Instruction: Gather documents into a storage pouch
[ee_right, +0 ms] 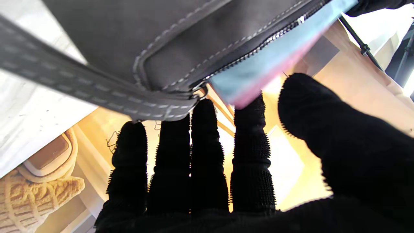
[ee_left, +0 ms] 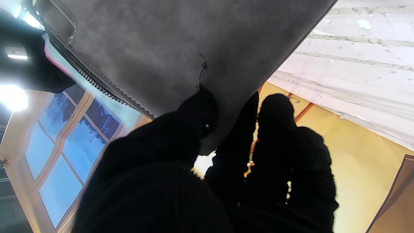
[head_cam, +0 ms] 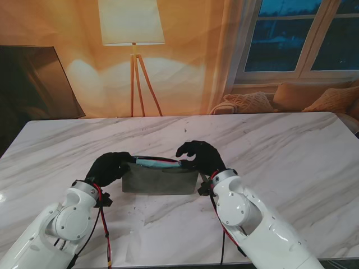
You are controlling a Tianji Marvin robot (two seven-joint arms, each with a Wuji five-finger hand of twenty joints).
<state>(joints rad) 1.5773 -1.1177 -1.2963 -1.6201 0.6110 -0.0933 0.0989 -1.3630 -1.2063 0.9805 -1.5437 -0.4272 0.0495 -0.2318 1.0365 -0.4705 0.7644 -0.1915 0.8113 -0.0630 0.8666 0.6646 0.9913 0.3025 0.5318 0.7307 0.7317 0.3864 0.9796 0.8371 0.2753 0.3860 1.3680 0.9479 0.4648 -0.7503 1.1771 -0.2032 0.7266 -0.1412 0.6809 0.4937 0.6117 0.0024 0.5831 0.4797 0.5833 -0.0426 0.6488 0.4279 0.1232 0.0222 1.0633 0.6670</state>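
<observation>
On the white marble table (head_cam: 291, 151), my left hand (head_cam: 109, 167) pinches the grey felt pouch (head_cam: 160, 180) at its end. My right hand (head_cam: 197, 157) is spread, fingertips (ee_right: 247, 106) touching the blue and pink papers (ee_right: 258, 69) sticking out.

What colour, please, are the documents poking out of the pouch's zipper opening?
Light blue with a pink edge, clearest in the right wrist view.

- My left arm (head_cam: 53, 227) rose from the near left corner, wrist bent inward toward the middle of the table.
- My left hand (head_cam: 109, 167) was curled, its gloved fingers (ee_left: 190, 129) closed on the end of the grey pouch (head_cam: 160, 180).
- My right arm (head_cam: 258, 224) came in from the near right corner.
- My right hand (head_cam: 197, 156) arched over the pouch's other end, fingers (ee_right: 247, 136) extended and spread, fingertips touching the blue documents (ee_right: 268, 61) at its mouth.
</observation>
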